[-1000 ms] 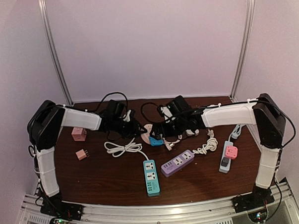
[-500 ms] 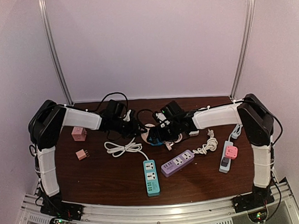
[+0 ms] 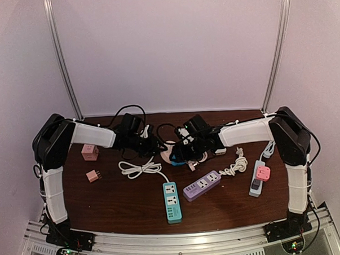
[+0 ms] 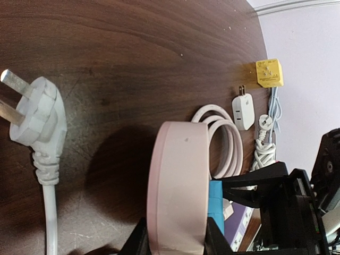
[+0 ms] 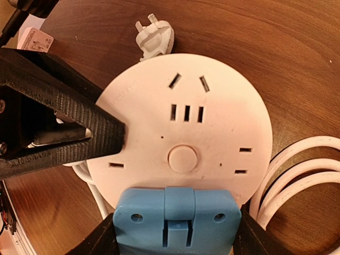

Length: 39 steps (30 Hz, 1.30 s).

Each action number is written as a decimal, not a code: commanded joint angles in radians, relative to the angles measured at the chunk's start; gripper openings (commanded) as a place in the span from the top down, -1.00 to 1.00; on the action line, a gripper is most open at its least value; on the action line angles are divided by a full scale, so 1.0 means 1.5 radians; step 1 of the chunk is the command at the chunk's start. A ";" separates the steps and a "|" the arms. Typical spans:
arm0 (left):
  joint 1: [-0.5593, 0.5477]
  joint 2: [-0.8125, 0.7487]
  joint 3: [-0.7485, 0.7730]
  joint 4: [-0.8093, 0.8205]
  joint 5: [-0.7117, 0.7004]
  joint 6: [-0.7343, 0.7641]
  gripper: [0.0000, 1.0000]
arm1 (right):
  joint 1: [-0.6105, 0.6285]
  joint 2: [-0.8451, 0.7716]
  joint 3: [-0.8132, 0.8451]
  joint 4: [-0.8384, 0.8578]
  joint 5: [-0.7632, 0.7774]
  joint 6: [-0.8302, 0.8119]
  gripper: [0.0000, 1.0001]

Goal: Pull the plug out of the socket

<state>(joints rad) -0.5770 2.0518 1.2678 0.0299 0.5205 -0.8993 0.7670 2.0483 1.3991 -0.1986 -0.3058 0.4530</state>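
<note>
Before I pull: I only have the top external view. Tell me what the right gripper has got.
Observer: In the right wrist view, the right gripper straddles the blue plug, with a finger against each side of it.
Operator: Now report the left one.
Observer: The left gripper is shut on the rim of the round pink socket.
Operator: Check the socket's other outlets.
Observer: Every other slot on its face is bare. Only the blue plug sits on it, at the edge nearest the right wrist camera.
</note>
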 commanded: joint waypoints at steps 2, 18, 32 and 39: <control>0.004 0.051 -0.003 -0.117 -0.152 0.059 1.00 | -0.002 -0.034 -0.004 0.039 0.005 0.010 0.24; 0.004 0.074 -0.004 -0.160 -0.222 0.093 1.00 | -0.010 -0.083 -0.011 0.021 0.054 -0.013 0.30; 0.004 0.096 0.011 -0.186 -0.241 0.098 1.00 | 0.009 -0.104 0.014 -0.033 0.128 -0.066 0.30; 0.004 0.098 0.016 -0.192 -0.237 0.104 1.00 | 0.000 -0.105 0.026 -0.047 0.130 -0.056 0.32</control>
<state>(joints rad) -0.6071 2.0953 1.3376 -0.0025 0.4572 -0.8291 0.7746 1.9137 1.4178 -0.2432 -0.1467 0.3698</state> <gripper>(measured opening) 0.276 0.670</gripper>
